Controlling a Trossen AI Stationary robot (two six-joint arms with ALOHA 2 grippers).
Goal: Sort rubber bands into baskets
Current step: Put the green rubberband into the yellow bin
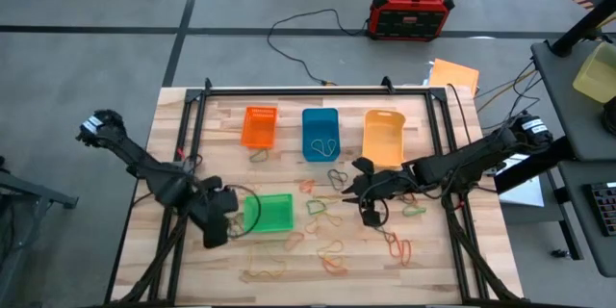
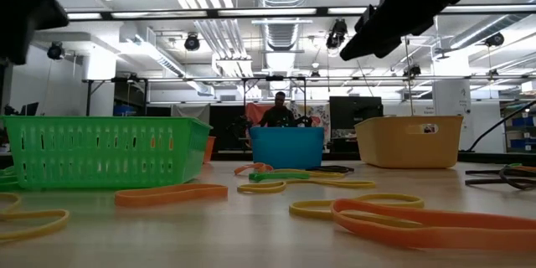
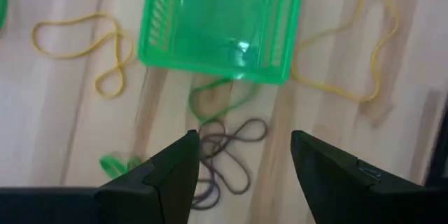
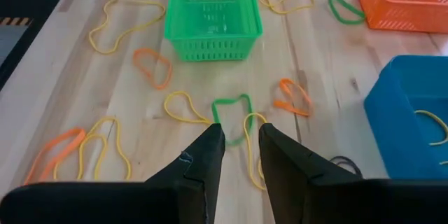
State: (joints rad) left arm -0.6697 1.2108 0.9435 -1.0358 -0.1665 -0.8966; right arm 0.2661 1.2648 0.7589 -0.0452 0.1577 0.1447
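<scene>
Right gripper [image 4: 234,140]: hangs mid-bench, jaws narrowed above a green rubber band [image 4: 231,115]; it grips nothing.
Left gripper [image 3: 241,157]: jaws wide apart, empty, over dark bands [image 3: 224,157] beside the green basket [image 1: 269,212].
Baskets: orange basket [image 1: 260,126], blue basket [image 1: 320,133], yellow basket [image 1: 383,137] line the far edge.
Room: loose bands crowd the middle; bench corners lie barer.

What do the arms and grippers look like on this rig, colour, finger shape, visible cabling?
Both arms are dark, near-black, jointed segments. The left gripper ends in two matte black wedge-shaped fingers tapering to blunt tips. The right gripper has the same black tapered fingers, with a pale scuff on one. Thin black cables run along the right arm near its base. White markings are visible on both arms.
</scene>
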